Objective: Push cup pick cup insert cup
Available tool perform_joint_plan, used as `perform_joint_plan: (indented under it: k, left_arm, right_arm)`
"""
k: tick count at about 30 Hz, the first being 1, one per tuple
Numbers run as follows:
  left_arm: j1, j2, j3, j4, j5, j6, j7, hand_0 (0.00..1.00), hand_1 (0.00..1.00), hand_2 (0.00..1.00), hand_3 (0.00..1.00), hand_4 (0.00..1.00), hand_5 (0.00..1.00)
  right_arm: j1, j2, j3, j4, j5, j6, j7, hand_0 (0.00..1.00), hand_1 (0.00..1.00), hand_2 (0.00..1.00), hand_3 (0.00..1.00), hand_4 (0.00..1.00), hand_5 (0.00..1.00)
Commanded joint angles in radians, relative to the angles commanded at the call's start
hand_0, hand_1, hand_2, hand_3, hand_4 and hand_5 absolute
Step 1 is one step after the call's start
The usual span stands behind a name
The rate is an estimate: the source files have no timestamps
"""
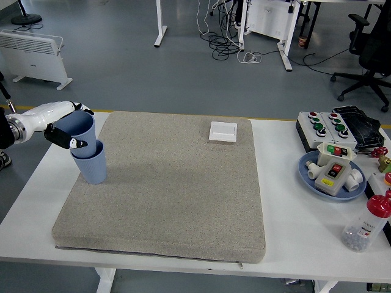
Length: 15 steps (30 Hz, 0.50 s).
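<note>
**Head view: upper cup sits partway in the lower one, left hand around it**

Head view looks down on a white table [287,244] with a big grey mat [171,189] covering most of it. At the mat's far left corner stands a blue cup [91,166], upright. A second blue cup [81,129] sits partway inside it, tilted a little to the left, its rim well above the lower one's rim.

The left hand [61,125] comes in from the left edge, white forearm behind it, and is wrapped around the upper cup: dark fingers [74,143] curl across its near side, others lie along the far rim. It grips that cup. No right hand is anywhere to be seen.

Further along the mat's far edge lies a small white square box [222,131]. Off to the right, on the bare table, a blue plate [308,177] holds a switch box and white fittings. Behind it sits a button panel [321,125], and near the right front stands a clear bottle [365,224] with a red cap.
</note>
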Motion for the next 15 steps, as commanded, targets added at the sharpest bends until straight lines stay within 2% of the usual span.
perform_joint_plan:
  k: [2, 3, 8, 9, 14, 15]
  left_arm:
    - [-0.003, -0.001, 0.002, 0.002, -0.002, 0.002, -0.005, 0.441, 0.616, 0.642, 0.552, 0.720, 0.131]
    - [-0.004, -0.002, 0.004, 0.003, -0.004, 0.002, -0.006, 0.512, 0.675, 0.726, 0.645, 0.800, 0.221]
    - [-0.005, -0.005, 0.005, 0.012, -0.004, 0.001, -0.008, 0.512, 0.675, 0.726, 0.645, 0.800, 0.221]
    - [-0.005, -0.005, 0.006, 0.015, -0.004, -0.001, -0.007, 0.614, 0.737, 0.787, 0.701, 0.875, 0.310]
    - [-0.006, -0.006, 0.010, 0.026, -0.004, -0.007, 0.002, 0.614, 0.737, 0.787, 0.701, 0.875, 0.310]
    - [-0.006, -0.007, 0.010, 0.028, -0.004, -0.006, 0.002, 0.757, 0.834, 0.952, 0.833, 0.990, 0.454]
  right_arm:
    - [0.001, 0.000, 0.000, 0.000, 0.000, 0.000, 0.000, 0.749, 0.695, 0.683, 0.583, 0.192, 0.538]
    - [0.001, 0.000, 0.001, 0.000, -0.001, 0.000, 0.000, 0.749, 0.695, 0.683, 0.583, 0.192, 0.538]
    - [0.001, 0.000, 0.000, 0.000, -0.002, 0.000, 0.000, 0.749, 0.695, 0.683, 0.583, 0.192, 0.538]
    - [0.001, 0.000, 0.001, 0.000, -0.002, 0.000, 0.000, 0.749, 0.695, 0.683, 0.583, 0.192, 0.537]
    - [0.002, 0.000, 0.002, 0.000, -0.002, 0.000, 0.000, 0.749, 0.695, 0.683, 0.583, 0.192, 0.537]
    - [0.002, 0.000, 0.002, 0.000, -0.003, 0.000, 0.000, 0.748, 0.695, 0.683, 0.584, 0.192, 0.537]
